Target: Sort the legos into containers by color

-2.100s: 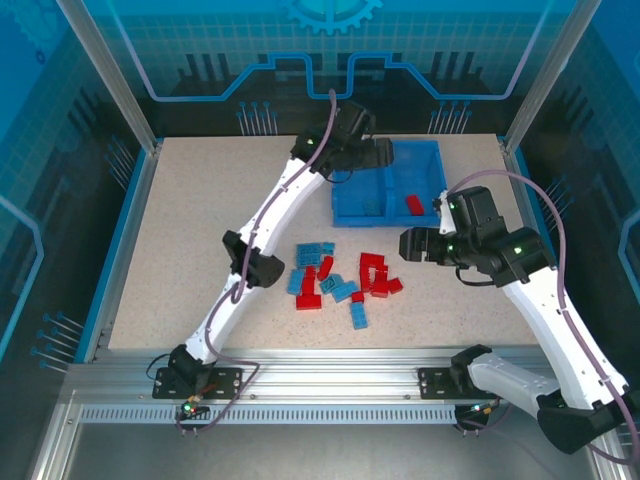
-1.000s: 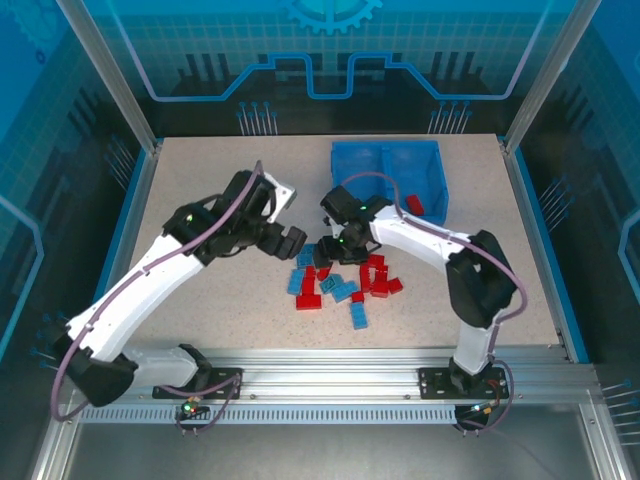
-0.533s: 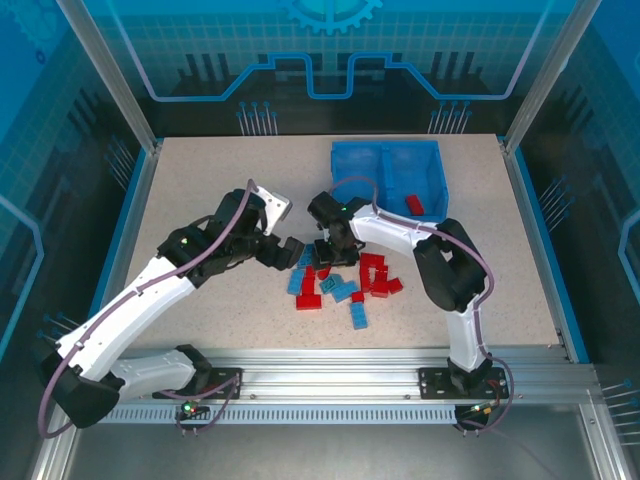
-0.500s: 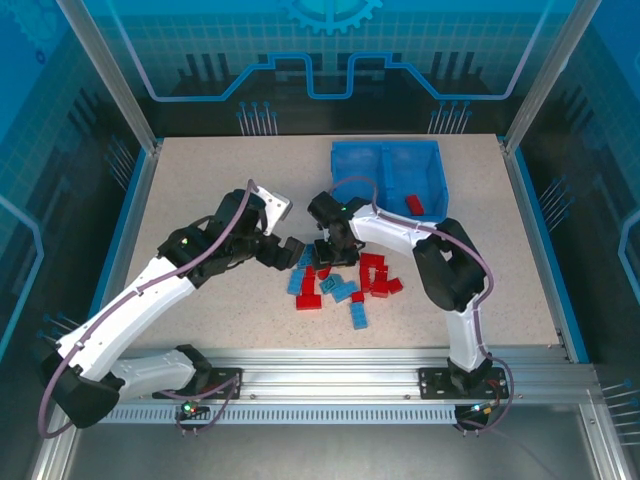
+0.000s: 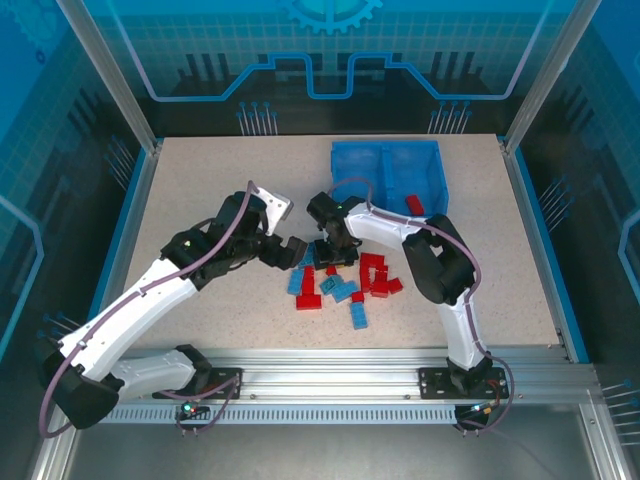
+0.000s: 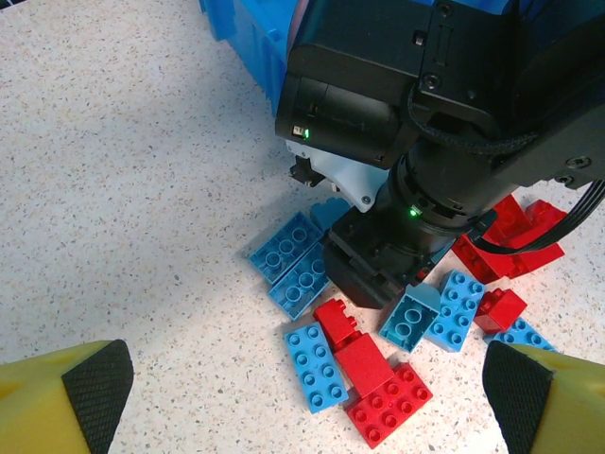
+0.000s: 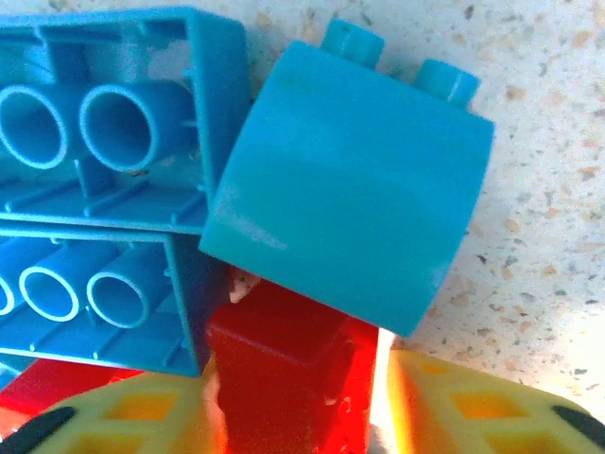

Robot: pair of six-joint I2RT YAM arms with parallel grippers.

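Observation:
Red and light blue legos lie in a loose pile on the speckled table, in front of the blue bin. One red lego rests in its right container. My right gripper is down at the pile's back left edge. In the right wrist view its yellow fingers stand close on either side of a small red brick, with a thin bright gap at the right finger. A rounded light blue brick lies just ahead. My left gripper hovers beside it, jaws wide open over the pile.
Two upturned light blue bricks press against the red brick's left side. The right arm's black wrist crowds the space just ahead of my left gripper. The bin's corner lies beyond it. Bare table stretches to the left.
My right gripper's jaws have narrowed around the red brick, and its arm has folded in closer. The left gripper has eased a little toward the pile and stayed wide open.

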